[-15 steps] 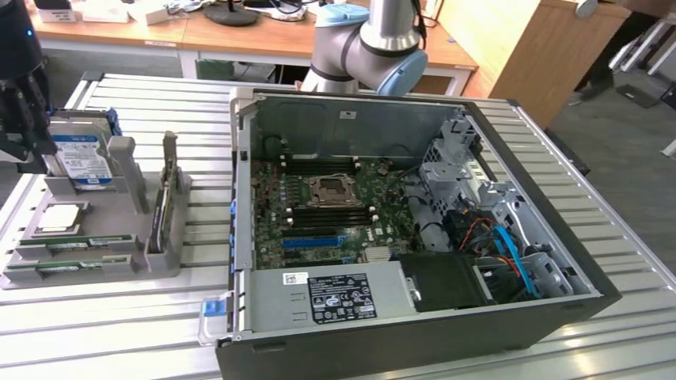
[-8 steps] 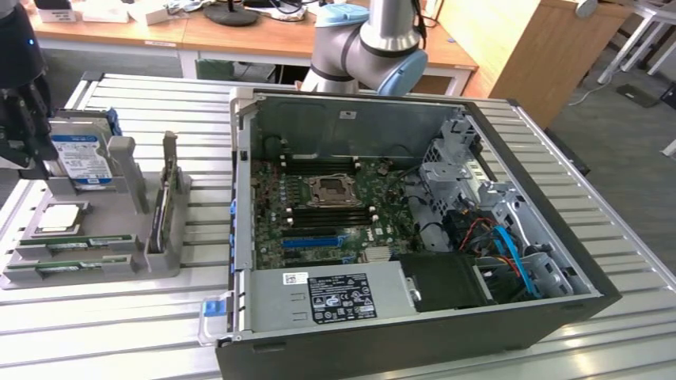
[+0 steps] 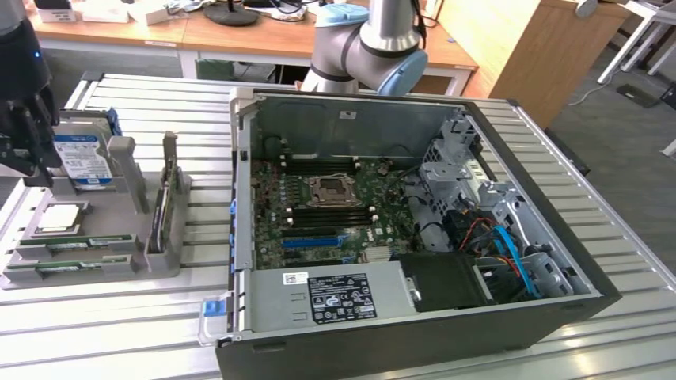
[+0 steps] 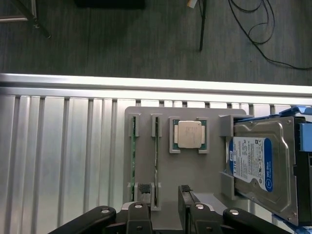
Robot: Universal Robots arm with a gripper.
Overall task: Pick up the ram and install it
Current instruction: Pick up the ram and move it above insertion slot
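Two green ram sticks stand on edge in slots of the grey holder tray (image 4: 195, 170); one ram stick (image 4: 156, 161) lies in line with the gap between my fingers, the other ram stick (image 4: 132, 161) is just beside it. In the exterior view they lie at the tray's near end (image 3: 90, 243). My gripper (image 4: 164, 197) hovers above the tray, open, holding nothing. In the exterior view the gripper (image 3: 27, 154) hangs at the far left over the tray's back end. The open computer case (image 3: 423, 317) shows its motherboard (image 3: 317, 229) with dark memory slots (image 3: 328, 210) beside the processor socket (image 3: 329, 190).
A silver processor chip (image 4: 189, 134) and a hard drive with a blue-white label (image 4: 263, 165) sit in the same tray. The arm's base (image 3: 370, 47) stands behind the case. Slatted metal table (image 3: 138, 332) all round; dark floor beyond its edge (image 4: 146, 44).
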